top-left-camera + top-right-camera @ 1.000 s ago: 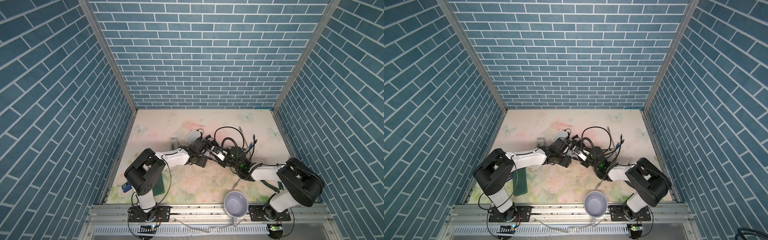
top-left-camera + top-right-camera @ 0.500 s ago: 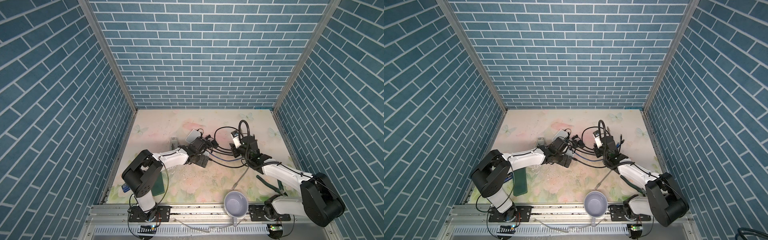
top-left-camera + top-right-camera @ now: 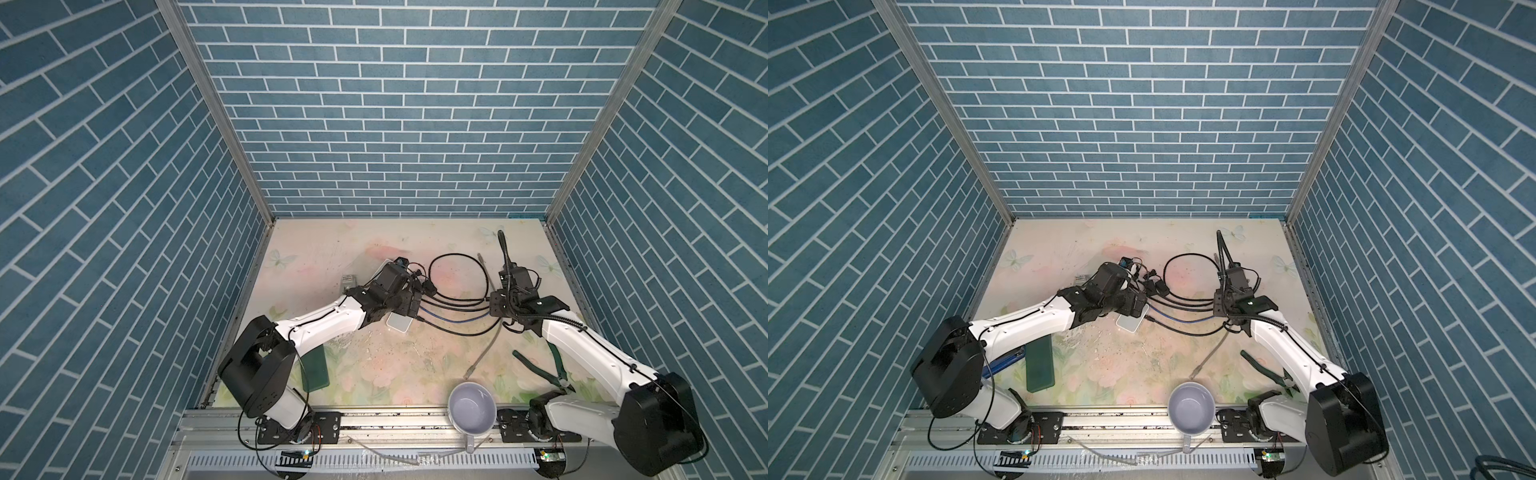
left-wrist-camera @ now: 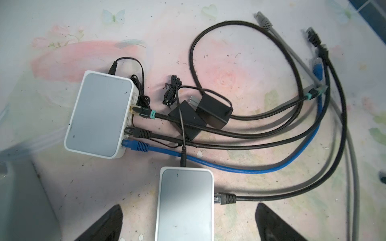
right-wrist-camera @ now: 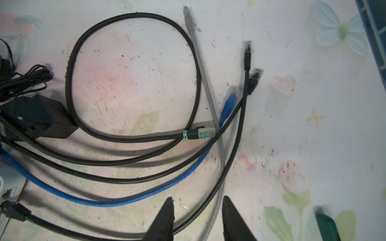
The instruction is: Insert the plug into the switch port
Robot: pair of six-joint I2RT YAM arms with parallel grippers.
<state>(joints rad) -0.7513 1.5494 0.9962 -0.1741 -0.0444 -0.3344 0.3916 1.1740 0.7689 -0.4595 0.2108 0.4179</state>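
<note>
1. Pale mug [image 3: 471,409], mouth up, at 6 o'c on near edge of surface [image 3: 374,374].
2. Green-handled pliers [image 3: 536,368] lie flat at approx 4 o'c. Dark green slab [image 3: 314,374] at 8 o'c, partly under left arm.
3. Grey cable [image 3: 487,351]: one end just beyond mug, rest runs toward 12 o'c.
4. Near switch [image 4: 186,187], white w/ grey top, approx mid-surface. Left end effector [image 4: 189,206] hangs over it w/ fingers [image 4: 104,223] wide apart, one each side. Clear gap both sides, gripping nothing.
5. Task plug [image 4: 226,198], black, sits at near switch's 3 o'c side, clear tip against casing at a port. Can't tell if fully seated. Its black cable [image 4: 292,192] arcs away toward 3 o'c.
6. Right end effector [image 5: 198,198] is at 3 o'c of near switch, well apart from it. Its fingers are part-way apart. That black cable and the grey one pass thru the gap, neither pinched.
7. Two black power adapters [image 4: 213,112] at 1 o'c of near switch.
8. Far switch [image 4: 100,112] at 11-12 o'c of near one, mostly hidden by left arm in both top views. Three plugs in its side: teal-collared, black, blue.
9. Farthest: black cable loop [image 4: 191,58]. Free teal-collared end [image 5: 198,133] and free blue end [image 5: 228,102] lie loose, apart from both switches.
</note>
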